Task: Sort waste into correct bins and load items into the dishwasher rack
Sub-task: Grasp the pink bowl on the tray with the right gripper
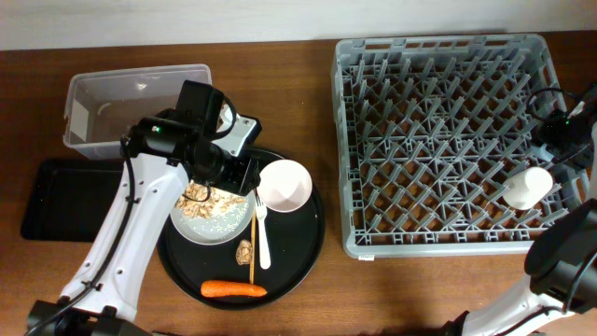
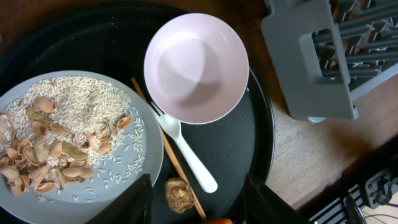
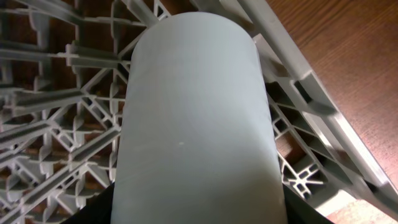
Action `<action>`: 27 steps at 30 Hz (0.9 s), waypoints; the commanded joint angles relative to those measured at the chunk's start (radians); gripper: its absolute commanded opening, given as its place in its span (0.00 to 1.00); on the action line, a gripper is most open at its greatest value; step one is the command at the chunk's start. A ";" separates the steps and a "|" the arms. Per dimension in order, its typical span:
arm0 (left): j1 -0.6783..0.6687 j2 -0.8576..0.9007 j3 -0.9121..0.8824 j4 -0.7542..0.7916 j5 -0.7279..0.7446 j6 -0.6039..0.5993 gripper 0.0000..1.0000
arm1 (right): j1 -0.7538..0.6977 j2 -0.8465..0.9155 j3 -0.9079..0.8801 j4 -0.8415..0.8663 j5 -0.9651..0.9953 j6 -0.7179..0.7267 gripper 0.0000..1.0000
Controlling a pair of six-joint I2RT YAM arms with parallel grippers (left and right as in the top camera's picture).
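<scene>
Gripping the light blue cup (image 3: 198, 112) round its body, the right gripper (image 3: 198, 208) is clenched on it, dark fingers just showing either side at the bottom of the wrist view. The cup lies tilted over the dishwasher rack (image 1: 437, 245), near its right wall and about midway front to back. Whether it touches the pegs I cannot tell. This looks like the placing step, and doing it well means squaring the cup up and steering it clear of the rim. It should go down between two rows of pegs, and the fingers should let go only once it sits without rocking. A release while it leans could send it rolling across the lattice. Well apart, the left gripper (image 2: 198, 186) hangs released and empty over the round black tray (image 2: 249, 143). Below it are the cream bowl (image 2: 196, 65), a pale fork (image 2: 186, 149) and the plate (image 2: 143, 155) heaped with food scraps (image 2: 50, 155), all waiting to be sorted.
</scene>
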State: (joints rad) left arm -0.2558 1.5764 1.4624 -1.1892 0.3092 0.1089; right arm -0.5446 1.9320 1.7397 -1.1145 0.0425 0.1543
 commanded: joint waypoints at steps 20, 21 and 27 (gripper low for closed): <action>0.003 0.002 0.005 -0.002 -0.003 0.005 0.46 | -0.006 0.052 0.102 -0.007 -0.111 0.009 0.99; 0.003 0.002 0.005 -0.002 -0.003 0.005 0.46 | -0.006 0.046 0.129 -0.036 -0.119 0.009 0.99; 0.003 0.002 0.005 0.003 -0.003 0.005 0.49 | 0.021 -0.064 0.198 -0.150 -0.300 -0.061 0.99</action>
State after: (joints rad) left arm -0.2558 1.5764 1.4624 -1.1881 0.3092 0.1089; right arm -0.5442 1.9690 1.9045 -1.2327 -0.1158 0.1547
